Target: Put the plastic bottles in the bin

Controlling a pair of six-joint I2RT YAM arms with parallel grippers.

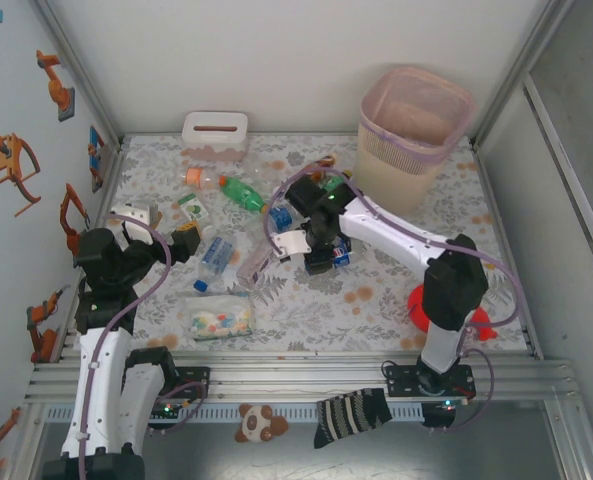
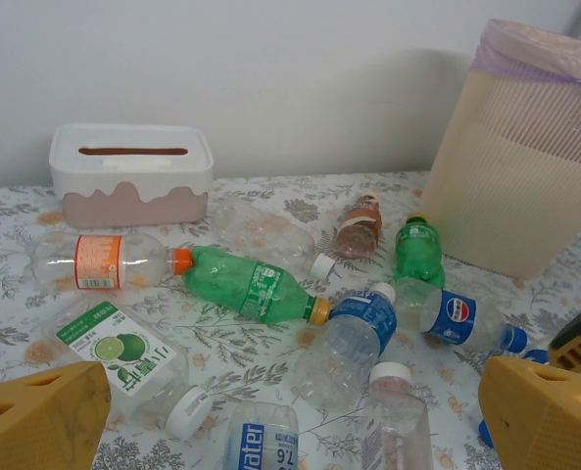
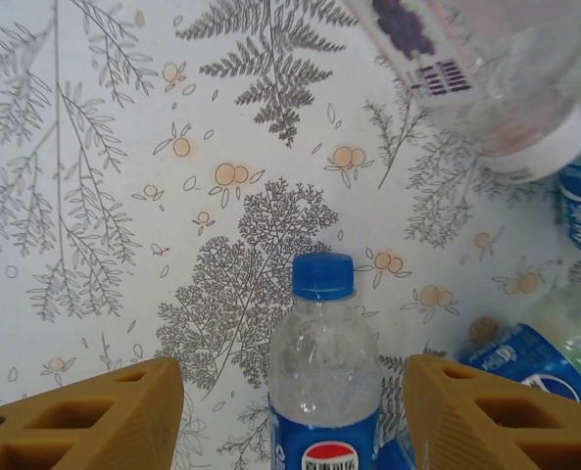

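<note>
Several plastic bottles [image 1: 241, 192]: lie scattered about the middle of the patterned tabletop [image 1: 376, 310], green, clear and blue-labelled, some touching.
Bin [image 1: 416, 125]: stands upright at 1 o'clock on the tabletop in the top view, pink liner folded over its rim; no bottle can be made out inside.
Right pincer [image 3: 290, 421]: open, one finger on either side of a blue-capped cola bottle [image 3: 324, 362]; a gap shows on both sides, the wider one toward 9 o'clock.
Cola bottle: lies on the tabletop, cap toward 12 o'clock in the right wrist view, at the right-hand edge of the pile in the top view.
Left pincer [image 2: 290, 431]: spread wide, holding nothing, hanging at 9 o'clock of the tabletop and facing the pile.
Neighbours: a clear white-capped bottle [image 3: 506, 98] at 1 o'clock of the cola bottle; a second blue-labelled bottle [image 3: 535, 367] just beside the finger at 3 o'clock.
Step in hand: likely the grasp of the cola bottle.
Doing it well: nudge the right pincer a little toward 3 o'clock so the bottle sits centred, and keep that finger from catching the neighbour. Close on the labelled body rather than the neck, and squeeze gently, since thin round plastic probably dents and rolls. Lift straight up before swinging to 1 o'clock, and let go only above the rim.
Leave alone: tissue box [image 1: 215, 133] at 11 o'clock, clear packet [image 1: 216, 318] at 7 o'clock, red toy [image 1: 421, 305] at 4 o'clock.
</note>
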